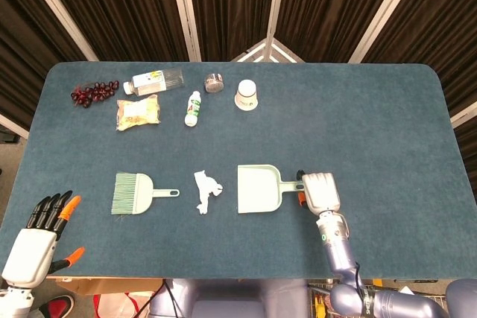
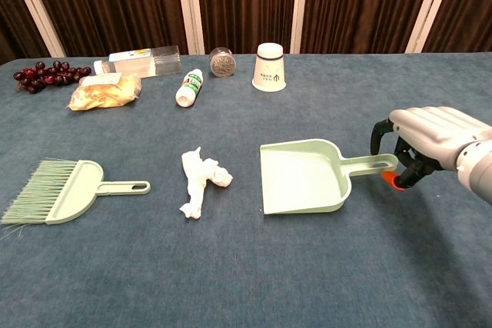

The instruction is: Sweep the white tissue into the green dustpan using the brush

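The green dustpan (image 1: 258,188) (image 2: 301,177) lies flat right of centre, its mouth facing left. A crumpled white tissue (image 1: 206,190) (image 2: 200,180) lies just left of it. Further left is the green brush (image 1: 134,193) (image 2: 65,191), bristles pointing left, with nothing touching it. My right hand (image 1: 319,191) (image 2: 430,142) is at the far end of the dustpan's handle, fingers curled over it and the orange thumb tip under it. My left hand (image 1: 41,236) hangs off the table's front left corner, fingers spread, holding nothing; the chest view does not show it.
Along the back stand red grapes (image 1: 94,92), a lying clear bottle (image 1: 157,79), a snack bag (image 1: 138,112), a small white bottle (image 1: 194,107), a small jar (image 1: 215,82) and an upturned paper cup (image 1: 247,94).
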Controlling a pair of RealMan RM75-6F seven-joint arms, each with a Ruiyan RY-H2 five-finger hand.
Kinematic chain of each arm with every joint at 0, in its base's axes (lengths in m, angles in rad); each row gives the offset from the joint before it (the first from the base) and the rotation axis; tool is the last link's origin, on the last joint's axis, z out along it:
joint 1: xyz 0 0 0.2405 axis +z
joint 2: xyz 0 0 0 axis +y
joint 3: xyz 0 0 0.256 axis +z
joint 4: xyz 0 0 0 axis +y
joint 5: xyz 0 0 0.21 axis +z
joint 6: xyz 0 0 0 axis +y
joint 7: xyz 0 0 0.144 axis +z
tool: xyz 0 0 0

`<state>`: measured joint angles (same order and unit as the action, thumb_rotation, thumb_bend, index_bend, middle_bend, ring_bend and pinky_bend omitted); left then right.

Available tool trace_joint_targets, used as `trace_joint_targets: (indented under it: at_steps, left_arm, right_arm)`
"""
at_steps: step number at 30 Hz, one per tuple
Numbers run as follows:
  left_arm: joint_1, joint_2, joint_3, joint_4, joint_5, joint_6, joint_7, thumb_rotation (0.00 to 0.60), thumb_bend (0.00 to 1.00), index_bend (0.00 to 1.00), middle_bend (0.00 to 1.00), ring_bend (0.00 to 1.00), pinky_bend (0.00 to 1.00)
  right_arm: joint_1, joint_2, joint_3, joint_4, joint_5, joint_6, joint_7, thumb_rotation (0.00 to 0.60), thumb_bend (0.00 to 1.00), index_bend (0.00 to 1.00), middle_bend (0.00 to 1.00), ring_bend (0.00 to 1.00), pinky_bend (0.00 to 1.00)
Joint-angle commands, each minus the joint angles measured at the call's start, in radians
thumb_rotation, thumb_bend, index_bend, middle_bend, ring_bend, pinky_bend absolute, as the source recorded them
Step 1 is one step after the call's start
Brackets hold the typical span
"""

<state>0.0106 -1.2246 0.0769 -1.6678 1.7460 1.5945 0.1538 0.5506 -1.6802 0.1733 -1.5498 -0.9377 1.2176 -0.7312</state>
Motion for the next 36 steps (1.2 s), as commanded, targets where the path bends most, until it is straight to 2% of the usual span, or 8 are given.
trace_joint_targets:
  at_steps: [1,10,16,24,27,29,32,36]
  left_arm:
    - [0.000,0.000,0.000,0.000,0.001,0.001,0.000,0.600,0.10,0.00,0.00,0.00,0.05]
    - [-0.002,0.001,0.001,-0.002,-0.001,-0.004,0.002,0.600,0.10,0.00,0.00,0.00,0.05]
    - [-0.016,0.010,-0.001,-0.030,-0.008,-0.029,0.006,0.600,0.10,0.00,0.00,0.00,0.05]
    - [-0.088,0.043,-0.054,-0.144,-0.065,-0.132,0.059,0.600,0.10,0.00,0.00,0.04,0.10]
    - [-0.143,0.049,-0.097,-0.205,-0.119,-0.210,0.115,0.600,0.10,0.00,0.13,0.21,0.25]
    - [-0.184,0.046,-0.130,-0.236,-0.169,-0.269,0.170,0.600,0.13,0.03,0.38,0.43,0.46]
    - [-0.247,0.015,-0.183,-0.260,-0.255,-0.345,0.247,0.600,0.20,0.14,0.65,0.65,0.68]
    - [-0.308,-0.034,-0.223,-0.260,-0.359,-0.417,0.322,0.600,0.28,0.28,0.79,0.78,0.80]
  right_arm:
    - [0.004,-0.004,-0.003,0.006,0.002,-0.004,-0.007,0.600,0.39,0.41,0.88,0.87,0.91]
    - [0.012,-0.013,-0.004,0.015,0.010,-0.007,-0.016,0.600,0.39,0.51,0.88,0.87,0.91]
    - [0.013,-0.013,-0.008,0.010,0.000,0.003,-0.015,0.600,0.39,0.52,0.88,0.87,0.91]
    - [0.018,-0.009,-0.009,0.000,-0.008,0.007,-0.023,0.600,0.39,0.52,0.88,0.87,0.91]
    - [0.019,-0.012,-0.008,-0.003,-0.009,0.009,-0.025,0.600,0.39,0.52,0.88,0.87,0.91]
    - [0.020,-0.012,-0.008,-0.007,-0.010,0.012,-0.027,0.600,0.39,0.52,0.88,0.87,0.91]
    - [0.025,-0.012,-0.003,-0.014,-0.007,0.013,-0.034,0.600,0.39,0.52,0.88,0.87,0.91]
    - [0.031,-0.011,0.001,-0.024,-0.006,0.017,-0.047,0.600,0.39,0.52,0.88,0.87,0.91]
